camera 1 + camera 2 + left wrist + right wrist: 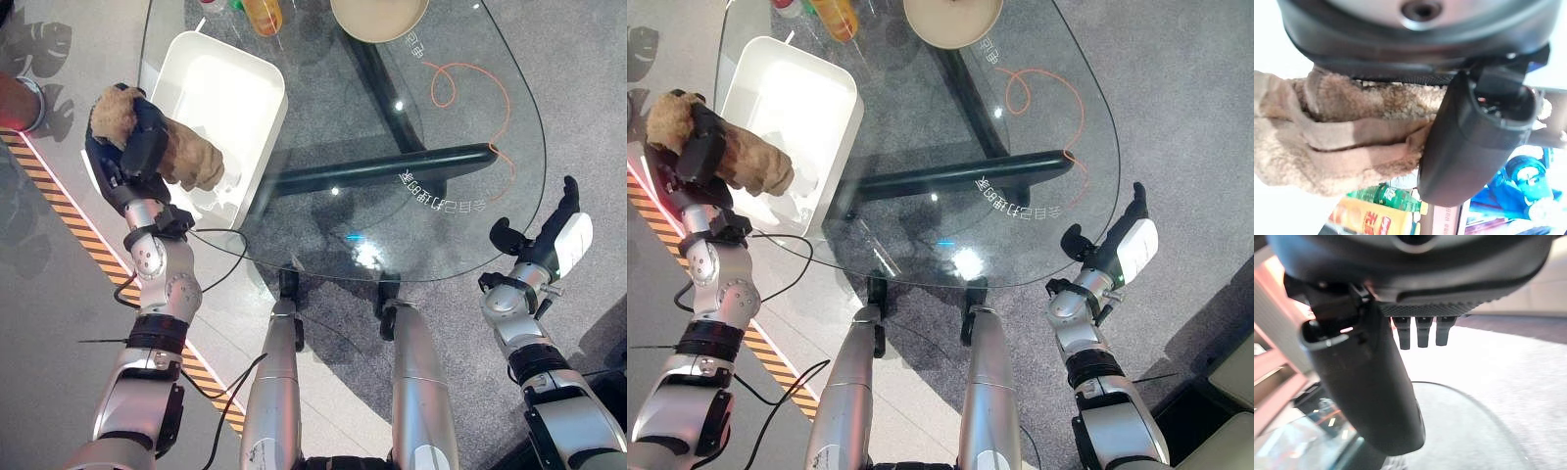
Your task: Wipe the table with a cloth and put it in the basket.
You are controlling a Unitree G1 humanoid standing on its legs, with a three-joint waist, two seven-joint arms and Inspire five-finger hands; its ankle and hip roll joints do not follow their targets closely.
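1. Nearest the camera, the left hand is raised at the left edge of the glass table, its fingers and thumb curled tight round the brown cloth.
2. Bunched and fluffy, the cloth bulges out of the hand on both sides; its larger end hangs over the near part of the white basket, clear of the basket's floor.
3. From the left wrist, the cloth lies pressed against the palm, with the dark thumb closed across it.
4. Resting on the table's left side, the white basket is a rectangular tub with rounded corners.
5. Off the table's right edge, the right hand stands with fingers straight and loosely spread, holding nothing, its thumb set apart; it is well away from the cloth and the basket.
6. Toward the far edge of the table sits a round tan bowl, and bottles stand just beyond the basket.
7. Near the bowl, a printed orange line loops across the right part of the glass.
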